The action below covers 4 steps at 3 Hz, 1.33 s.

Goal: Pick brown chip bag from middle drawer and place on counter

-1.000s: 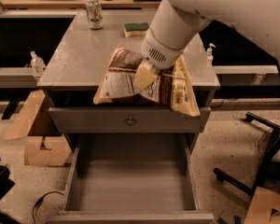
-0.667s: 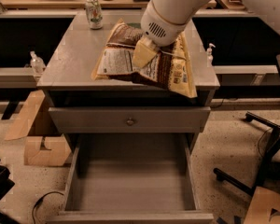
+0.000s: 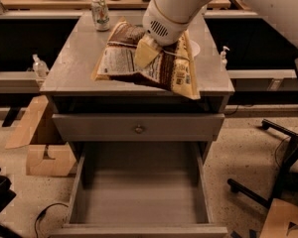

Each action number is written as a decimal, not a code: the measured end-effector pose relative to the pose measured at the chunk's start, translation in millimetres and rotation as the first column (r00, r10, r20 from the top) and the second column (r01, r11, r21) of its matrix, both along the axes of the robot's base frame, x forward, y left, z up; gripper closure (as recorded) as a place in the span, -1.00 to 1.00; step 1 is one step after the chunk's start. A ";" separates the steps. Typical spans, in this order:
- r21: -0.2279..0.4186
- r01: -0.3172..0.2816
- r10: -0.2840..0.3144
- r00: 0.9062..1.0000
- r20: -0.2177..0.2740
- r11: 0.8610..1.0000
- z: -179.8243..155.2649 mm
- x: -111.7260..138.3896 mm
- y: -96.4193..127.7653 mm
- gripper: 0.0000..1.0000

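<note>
One cabinet fills the middle of the scene. Its upper surface is the counter (image 3: 72,66), a broad gray slab.

Below it, the middle drawer (image 3: 139,202) stands pulled out toward the near side, with its flat floor bare. Between drawer and counter lies a closed drawer front (image 3: 99,128) with a small round knob (image 3: 138,129).

My arm (image 3: 176,4), white and thick, comes in from the top right and slopes down over the counter.

The brown chip bag (image 3: 121,58) is out of the drawer and lies tilted over the counter's middle. Its white label panel faces left. Its pale yellow right corner hangs just past the counter's near edge. Whether its underside touches the slab cannot be told.

My gripper (image 3: 149,51) sits at the top middle of the bag, clenched on it. One cream-coloured finger (image 3: 143,57) presses flat against the bag's upper face, and the foil creases around it. The opposing finger is hidden behind the bag.

A white bowl (image 3: 194,47) shows only as a sliver at the right, behind the bag and arm. A soda can (image 3: 100,14) stands upright at the counter's far left, well apart from the bag.
</note>
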State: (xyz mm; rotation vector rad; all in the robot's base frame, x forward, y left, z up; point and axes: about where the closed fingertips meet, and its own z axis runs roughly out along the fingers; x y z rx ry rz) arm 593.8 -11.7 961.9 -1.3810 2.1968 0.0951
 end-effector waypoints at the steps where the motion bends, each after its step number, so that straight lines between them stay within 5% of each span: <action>1: 0.052 0.035 -0.036 0.999 0.015 0.998 0.9 36.8 22.6 1.00; 4: 0.111 0.090 -0.100 0.991 0.087 0.990 -0.4 140.2 93.7 1.00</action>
